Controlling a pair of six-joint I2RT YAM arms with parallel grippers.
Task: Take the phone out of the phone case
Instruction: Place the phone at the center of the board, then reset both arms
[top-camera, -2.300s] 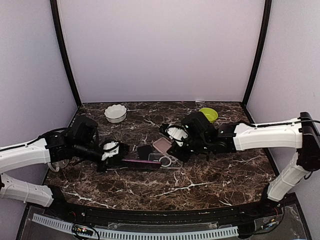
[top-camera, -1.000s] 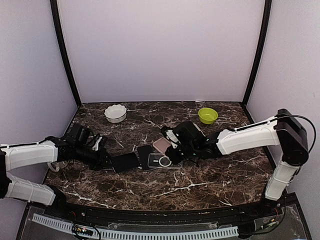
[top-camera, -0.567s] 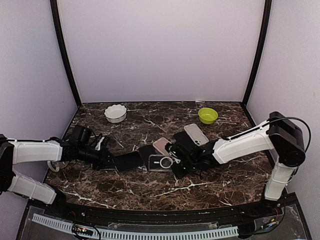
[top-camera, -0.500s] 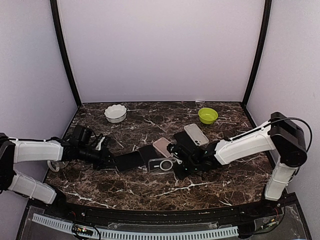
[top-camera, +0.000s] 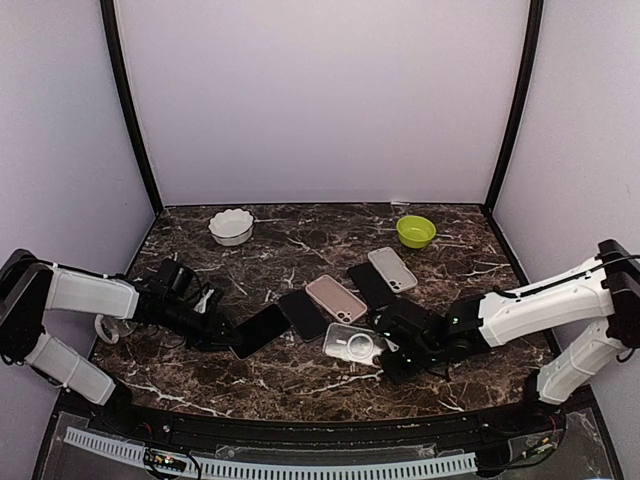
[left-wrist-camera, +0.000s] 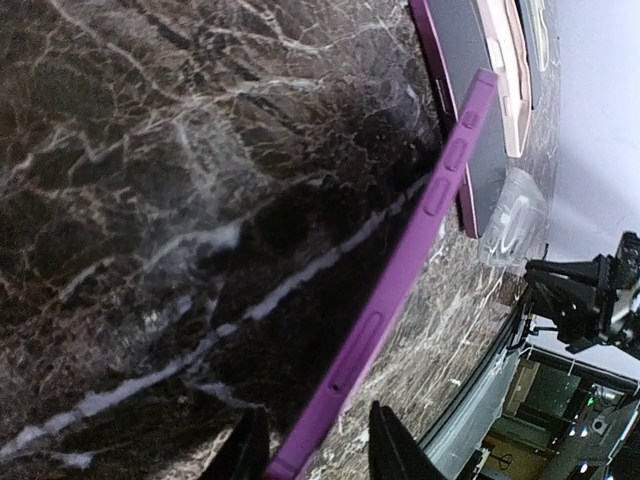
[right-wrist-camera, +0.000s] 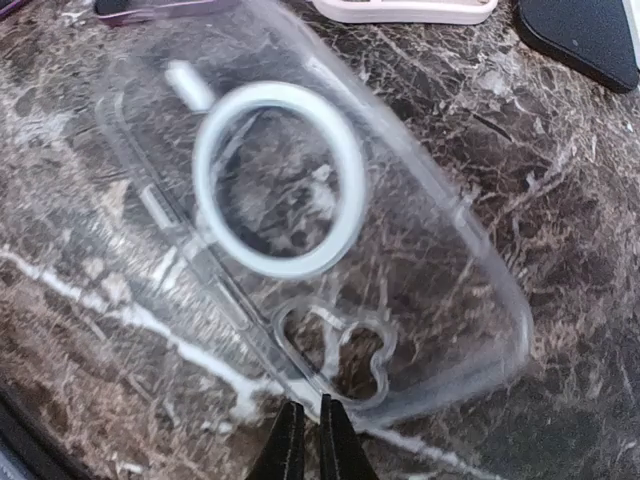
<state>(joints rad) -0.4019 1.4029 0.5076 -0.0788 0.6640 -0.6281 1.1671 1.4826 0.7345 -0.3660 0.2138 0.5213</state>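
From above: reaching in low from the left edge of the table (top-camera: 300, 385) with the left gripper (top-camera: 228, 333), meeting the phone (top-camera: 262, 330) at its short end, in the near-left part of the table. Coming from the right edge with the right gripper (top-camera: 390, 358), touching the clear phone case (top-camera: 352, 343) near the middle of the near edge, apart from the phone, with a pink phone case lying behind both. Judging the separation done.

At the left wrist: straddling the phone's purple end with fingers (left-wrist-camera: 390, 440) set narrowly apart, tilting it edge-up over its shadow, probably for setting it down away from the case. Not possible to tell whether clamping, given a gap beside one finger.

At the right wrist: narrowing fingertips (right-wrist-camera: 288, 440) to a thin slit at the case's rim beside the camera cut-out, apparently pinching that wall, flat plastic offering no other hold. Showing marble through the back, hence empty.
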